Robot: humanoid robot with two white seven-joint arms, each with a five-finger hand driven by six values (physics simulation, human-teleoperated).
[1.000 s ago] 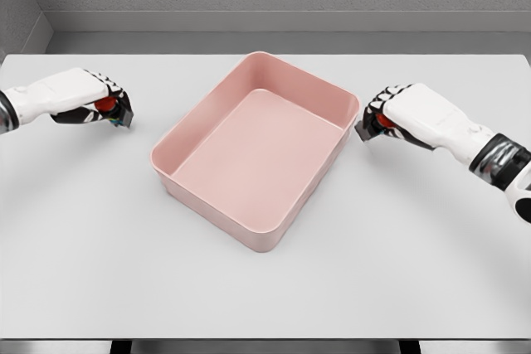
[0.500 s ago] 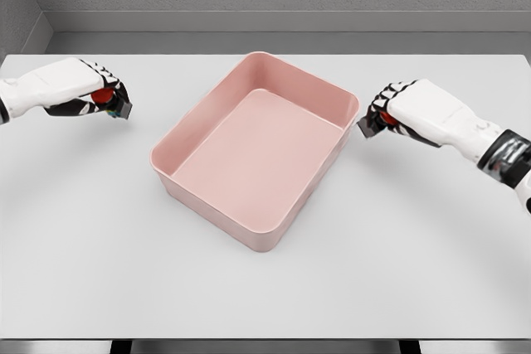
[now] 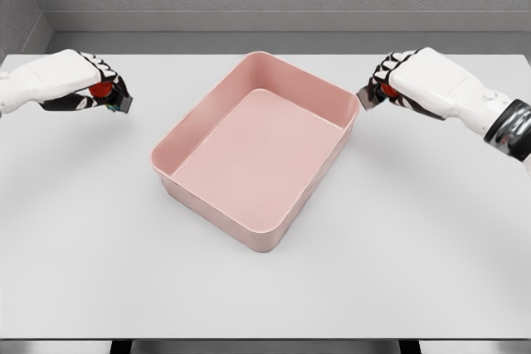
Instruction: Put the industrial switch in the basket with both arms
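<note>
1. Two hands are loaded: the left hand [image 3: 87,89] has its fingers curled around a small dark industrial switch with a red button [image 3: 112,97], and the right hand [image 3: 398,80] is clenched the same way on a second dark switch with a red part [image 3: 375,94].
2. Each switch sits in its own fist, apparently raised off the plain white worktop [image 3: 265,288]. The left one is well apart from the shallow pink rectangular plastic basket [image 3: 328,163]; the right one is just beside the basket's far right corner.
3. The step in hand looks like the carry to the basket, so neither grip should loosen until its switch is over the pink floor.
4. The right hand needs only a short inward move. Keep it above the rim, since that near corner is the likeliest thing to clip.
5. The left hand has farther to travel. Cross the left wall with clear height, then lower.
6. Aim the two switches at separate parts of the basket floor so the hands do not crowd each other.
7. Release low inside, not from above the rim, to limit bouncing or tipping out.
</note>
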